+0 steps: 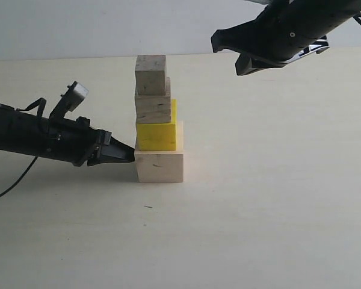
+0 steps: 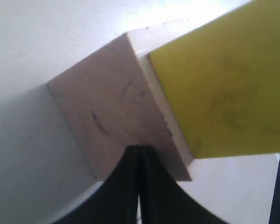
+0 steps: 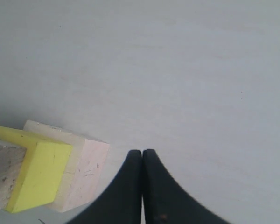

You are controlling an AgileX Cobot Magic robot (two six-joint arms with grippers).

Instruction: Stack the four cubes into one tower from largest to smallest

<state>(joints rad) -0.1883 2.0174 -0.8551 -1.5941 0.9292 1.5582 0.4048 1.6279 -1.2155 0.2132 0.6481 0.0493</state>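
The tower stands mid-table: a large pale wood cube [image 1: 160, 167] at the base, a yellow cube [image 1: 157, 133] on it, a grained wood cube [image 1: 153, 105] above, and a pale wood cube [image 1: 150, 73] on top. The upper cubes sit shifted toward the left edge. My left gripper [image 1: 132, 155] is shut, its tips against the base cube's left face near the top edge. The left wrist view shows the left gripper [image 2: 140, 148] closed against the base cube [image 2: 112, 116] under the yellow cube [image 2: 219, 88]. My right gripper [image 1: 219, 41] hangs shut and empty, up and right of the tower.
In the right wrist view the right gripper [image 3: 142, 152] hovers over bare table beside the base cube [image 3: 84, 172] and the yellow cube [image 3: 39, 175]. The left arm's cable [image 1: 12, 183] trails on the light table [image 1: 259, 211] at the left.
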